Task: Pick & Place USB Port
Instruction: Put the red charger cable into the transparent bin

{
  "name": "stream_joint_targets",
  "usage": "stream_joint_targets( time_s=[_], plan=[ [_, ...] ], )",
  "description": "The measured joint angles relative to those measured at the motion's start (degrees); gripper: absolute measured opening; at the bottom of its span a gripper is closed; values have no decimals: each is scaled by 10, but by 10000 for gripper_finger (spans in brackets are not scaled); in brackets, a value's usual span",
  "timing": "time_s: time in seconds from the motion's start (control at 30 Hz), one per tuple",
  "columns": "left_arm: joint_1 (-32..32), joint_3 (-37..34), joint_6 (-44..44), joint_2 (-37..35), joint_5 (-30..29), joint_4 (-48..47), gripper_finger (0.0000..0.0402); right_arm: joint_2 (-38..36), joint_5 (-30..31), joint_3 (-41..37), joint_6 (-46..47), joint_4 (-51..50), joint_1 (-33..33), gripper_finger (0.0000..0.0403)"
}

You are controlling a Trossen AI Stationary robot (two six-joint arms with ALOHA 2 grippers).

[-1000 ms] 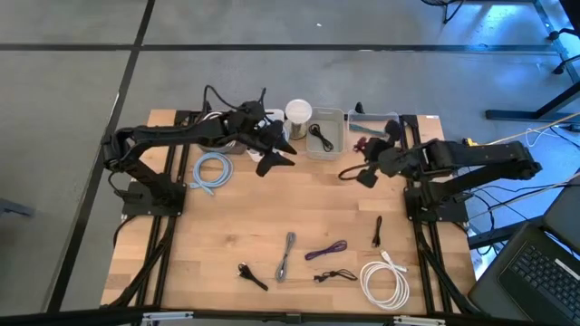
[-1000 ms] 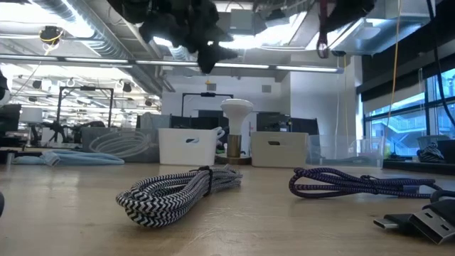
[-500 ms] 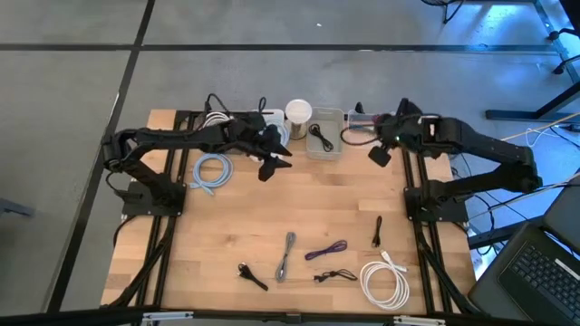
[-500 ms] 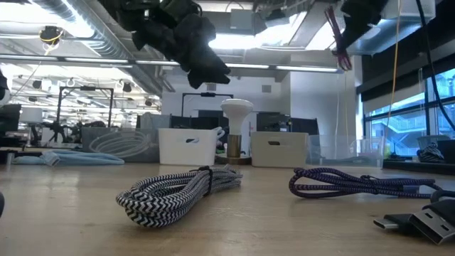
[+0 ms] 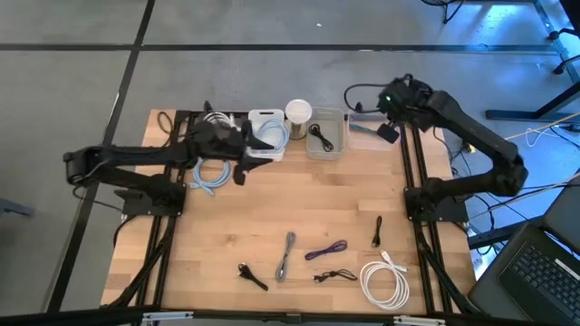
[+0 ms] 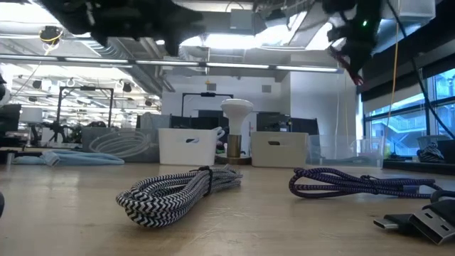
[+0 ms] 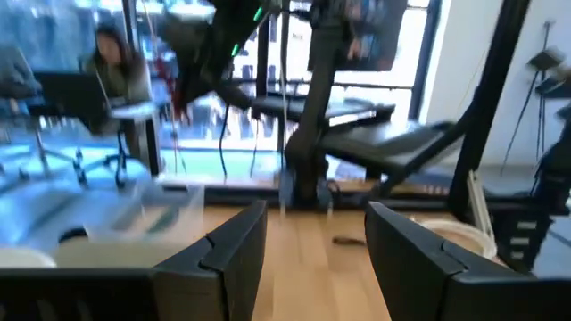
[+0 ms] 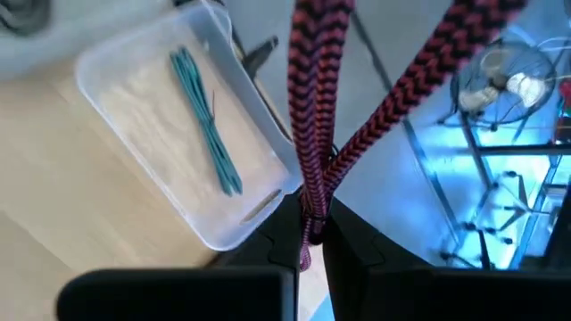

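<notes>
Fingers of your right hand (image 8: 308,234) are pinching a red-and-black braided cable (image 8: 321,107), folded so three zigzag-patterned strands are rising from the grip. You are holding it high above the table's (image 5: 299,217) far right corner, over a clear tray (image 8: 178,134) carrying a teal cable (image 8: 205,120). Your left hand (image 7: 308,254) is hanging spread and empty near the white bin (image 5: 265,136).

No readable text, labels, brands, numbers or signs anywhere in view.
</notes>
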Motion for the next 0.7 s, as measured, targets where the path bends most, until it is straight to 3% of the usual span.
stream_joint_targets(
  time_s=[0.23,0.7],
  plan=[
    [0,-16,-1,-62,0,4,182,84,-44,0,-47,13,-64,25],
    [0,-16,-46,-68,0,-6,182,241,-45,0,-127,33,-89,25]
  ],
)
